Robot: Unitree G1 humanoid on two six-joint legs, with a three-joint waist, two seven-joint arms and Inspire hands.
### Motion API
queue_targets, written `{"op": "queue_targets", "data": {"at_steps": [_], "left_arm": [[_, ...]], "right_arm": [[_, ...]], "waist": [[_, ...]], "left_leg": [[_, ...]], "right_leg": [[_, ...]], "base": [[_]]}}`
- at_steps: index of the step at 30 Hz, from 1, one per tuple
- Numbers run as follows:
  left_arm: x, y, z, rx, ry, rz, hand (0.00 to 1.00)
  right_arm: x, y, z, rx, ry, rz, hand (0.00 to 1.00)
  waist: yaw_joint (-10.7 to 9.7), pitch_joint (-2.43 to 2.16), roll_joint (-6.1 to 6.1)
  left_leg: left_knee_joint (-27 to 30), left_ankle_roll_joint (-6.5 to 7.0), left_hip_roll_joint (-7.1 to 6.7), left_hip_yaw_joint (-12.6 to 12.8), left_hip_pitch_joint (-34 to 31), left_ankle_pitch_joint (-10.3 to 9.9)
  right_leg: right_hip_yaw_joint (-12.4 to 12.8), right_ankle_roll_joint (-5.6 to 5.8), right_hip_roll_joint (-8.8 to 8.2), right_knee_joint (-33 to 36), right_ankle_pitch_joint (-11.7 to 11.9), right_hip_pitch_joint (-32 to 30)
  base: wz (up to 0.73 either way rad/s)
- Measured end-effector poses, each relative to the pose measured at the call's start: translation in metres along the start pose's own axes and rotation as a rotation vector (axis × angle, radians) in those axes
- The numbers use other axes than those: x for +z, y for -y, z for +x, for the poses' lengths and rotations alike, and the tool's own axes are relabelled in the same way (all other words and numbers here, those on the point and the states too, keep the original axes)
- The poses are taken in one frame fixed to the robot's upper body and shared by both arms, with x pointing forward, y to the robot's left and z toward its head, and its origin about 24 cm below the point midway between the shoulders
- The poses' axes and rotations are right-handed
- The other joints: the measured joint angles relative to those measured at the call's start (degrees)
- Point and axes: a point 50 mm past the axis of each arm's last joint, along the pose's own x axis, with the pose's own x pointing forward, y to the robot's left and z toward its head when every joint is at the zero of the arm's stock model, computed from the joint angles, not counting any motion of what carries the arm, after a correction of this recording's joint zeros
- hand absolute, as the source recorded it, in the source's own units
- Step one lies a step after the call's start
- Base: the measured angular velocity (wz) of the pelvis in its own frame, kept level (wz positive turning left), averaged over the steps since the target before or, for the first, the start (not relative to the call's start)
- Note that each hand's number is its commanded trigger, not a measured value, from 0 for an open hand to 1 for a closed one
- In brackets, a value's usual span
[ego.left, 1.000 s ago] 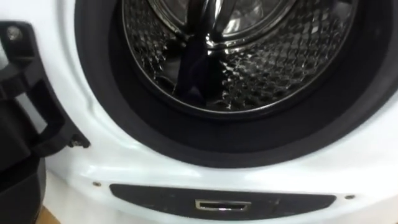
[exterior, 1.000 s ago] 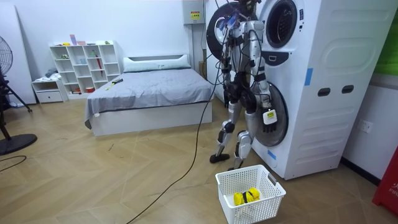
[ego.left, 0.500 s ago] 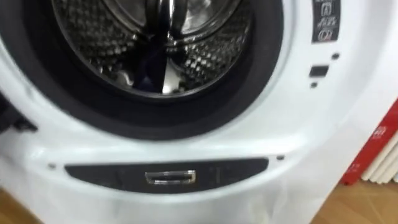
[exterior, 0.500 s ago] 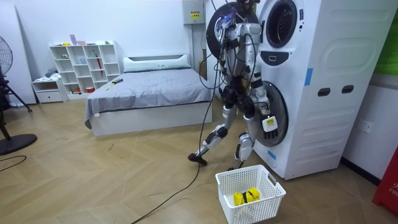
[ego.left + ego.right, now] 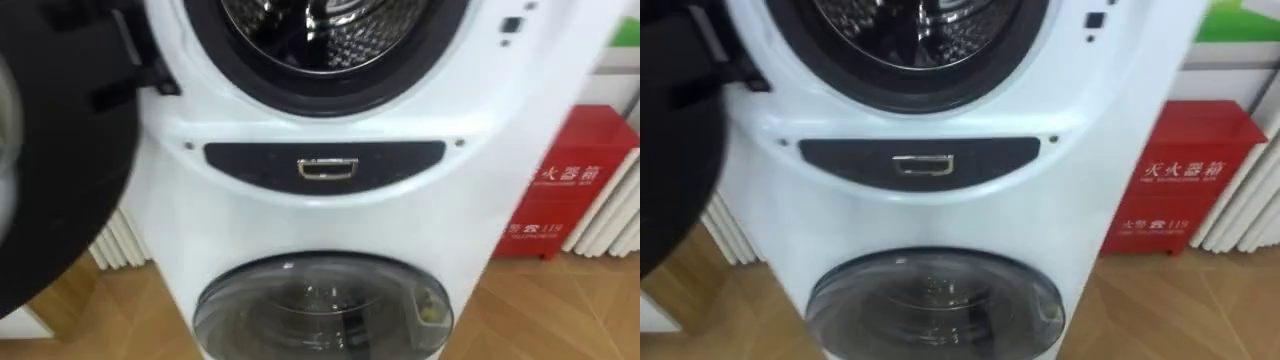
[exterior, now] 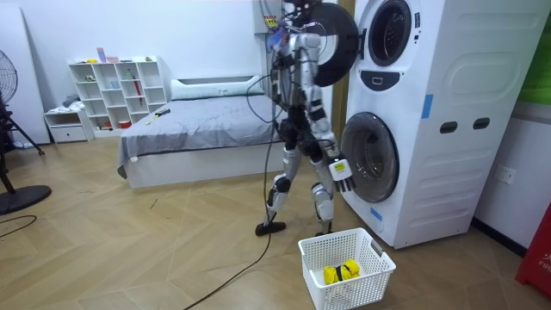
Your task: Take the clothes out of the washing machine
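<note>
The upper washing machine's drum stands open at the top of the eye views, ringed by a dark seal. A dark patch of cloth lies low in the drum, mostly cut off by the picture's edge. The round black door hangs open on the left. In the room view I stand a step back from the stacked machines, facing them. My right hand hangs low in front of the lower machine's door, holding nothing that I can make out.
The lower machine's glass door is closed. A white basket with something yellow in it sits on the floor by my feet. A red box and a white radiator stand to the right.
I have stepped back from the machines toward the room view's left. My hand has drawn away from the lower door. The eye views have dropped from the drum to the lower machine.
</note>
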Motion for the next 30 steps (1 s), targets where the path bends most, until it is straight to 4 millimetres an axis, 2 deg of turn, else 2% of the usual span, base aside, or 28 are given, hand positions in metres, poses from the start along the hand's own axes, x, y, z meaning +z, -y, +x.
{"op": "queue_targets", "data": {"at_steps": [1, 2, 3, 4, 5, 6, 8, 9, 11, 14, 19, 23, 25, 26, 28, 30], "left_arm": [[0.000, -0.001, 0.000, 0.004, 0.009, -0.001, 0.00], [0.000, -0.002, 0.000, 0.005, 0.011, -0.006, 0.00], [-0.002, -0.003, -0.001, 0.011, 0.009, -0.018, 0.00], [-0.003, -0.005, -0.001, 0.017, 0.006, -0.029, 0.00], [-0.006, -0.008, -0.002, 0.028, -0.001, -0.061, 0.00], [-0.011, -0.007, -0.002, 0.031, -0.011, -0.126, 0.00], [-0.013, -0.007, -0.002, 0.033, -0.018, -0.188, 0.00], [-0.016, -0.009, -0.003, 0.039, -0.022, -0.219, 0.00], [-0.016, -0.009, -0.003, 0.039, -0.021, -0.243, 0.00], [-0.015, -0.009, -0.003, 0.042, -0.001, -0.277, 0.00], [-0.018, -0.010, -0.004, 0.048, 0.009, -0.297, 0.00], [-0.019, -0.015, -0.005, 0.072, 0.018, -0.421, 0.00], [-0.019, -0.017, -0.005, 0.081, 0.022, -0.486, 0.00], [-0.019, -0.018, -0.005, 0.085, 0.029, -0.520, 0.00], [-0.013, -0.026, -0.006, 0.104, 0.067, -0.598, 0.00], [0.000, -0.040, -0.007, 0.131, 0.142, -0.689, 0.00]], "right_arm": [[-0.001, 0.002, 0.000, -0.006, -0.008, -0.012, 0.00], [-0.003, 0.004, -0.001, -0.009, -0.013, -0.013, 0.00], [-0.007, 0.004, -0.002, -0.011, -0.025, -0.015, 0.00], [-0.009, 0.004, -0.002, -0.010, -0.032, -0.022, 0.00], [-0.011, 0.002, -0.001, -0.004, -0.045, -0.045, 0.00], [-0.009, 0.001, 0.000, 0.004, -0.043, -0.067, 0.00], [-0.014, -0.001, -0.001, 0.015, -0.055, -0.092, 0.00], [-0.017, -0.003, -0.002, 0.024, -0.066, -0.107, 0.00], [-0.018, -0.003, -0.002, 0.029, -0.072, -0.119, 0.00], [-0.020, -0.004, -0.002, 0.032, -0.075, -0.129, 0.00], [-0.018, -0.004, -0.002, 0.035, -0.063, -0.130, 0.00], [-0.015, -0.004, -0.002, 0.042, -0.051, -0.129, 0.00], [-0.013, -0.003, -0.001, 0.039, -0.047, -0.131, 0.00], [-0.013, -0.001, -0.002, 0.031, -0.045, -0.124, 0.00], [-0.011, 0.003, -0.002, 0.014, -0.031, -0.091, 0.00], [-0.008, 0.009, -0.002, -0.010, -0.015, -0.072, 0.00]], "waist": [[0.30, 0.00, -0.18], [0.35, -0.02, -0.32], [0.85, -0.15, -1.13], [1.40, -0.23, -1.97], [3.15, -0.22, -2.79], [4.68, -0.06, -2.39], [5.20, -0.08, -2.04], [5.20, -0.01, -2.38], [5.02, 0.16, -2.71], [5.04, -0.09, -3.36], [5.16, -0.07, -3.94], [5.55, 0.34, -4.10], [6.30, 0.81, -3.99], [6.47, 0.87, -3.57], [6.27, 0.91, -3.46], [6.47, 0.90, -3.00]], "left_leg": [[-1.56, -0.57, 0.59, 1.91, 0.09, 1.63], [-2.27, -0.98, 0.90, 2.87, 0.11, 2.38], [-3.64, -1.60, 0.68, 4.33, 0.26, 3.74], [-4.08, -1.88, 0.31, 4.67, 0.37, 4.12], [-4.14, -2.81, -0.29, 5.60, 0.53, 4.60], [-4.02, -2.91, -0.38, 6.35, 0.23, 4.77], [-4.41, -3.06, 0.21, 5.72, 0.20, 5.03], [-4.43, -3.34, 0.77, 5.80, 0.30, 5.21], [-4.39, -3.48, 1.19, 5.87, 0.19, 5.27], [-4.32, -3.80, 1.78, 5.85, 0.04, 5.19], [-4.21, -4.17, 2.26, 5.04, -0.02, 5.01], [-4.04, -4.30, 2.55, 3.84, 0.22, 4.93], [-4.18, -4.31, 2.60, 3.55, 0.97, 4.93], [-4.18, -4.30, 2.59, 3.22, 1.15, 4.93], [-4.16, -4.30, 2.41, 1.51, 1.09, 4.93], [-4.19, -4.30, 2.26, 0.80, 0.94, 4.93]], "right_leg": [[0.15, 0.66, -1.32, 3.68, -4.47, 2.79], [0.52, 1.11, -1.81, 4.86, -6.25, 4.65], [1.71, 2.08, -2.49, 4.98, -9.16, 8.19], [2.16, 2.64, -2.68, 3.71, -10.15, 9.53], [3.01, 2.98, -2.01, -1.69, -10.94, 10.86], [3.36, 1.48, -0.91, -5.50, -10.17, 11.59], [4.51, 0.67, 0.96, -8.86, -8.34, 12.28], [4.68, 0.30, 1.67, -10.09, -7.57, 12.76], [4.70, -0.02, 2.21, -11.06, -7.02, 12.98], [4.78, -0.24, 2.89, -12.14, -6.65, 13.00], [3.60, -0.36, 3.39, -13.38, -6.58, 13.95], [3.18, -0.47, 3.80, -14.76, -6.52, 14.95], [3.21, -0.47, 3.89, -14.80, -6.52, 15.58], [3.17, -0.48, 3.90, -14.86, -6.52, 15.78], [3.03, -0.47, 3.82, -14.90, -6.53, 15.93], [2.80, -0.44, 3.69, -14.89, -6.55, 16.01]], "base": [[0.60], [0.54], [0.31], [-0.06], [-0.65], [-0.77], [-0.55], [-0.33], [-0.18], [-0.04], [0.04], [0.01], [-0.09], [-0.03], [0.06], [0.07]]}}
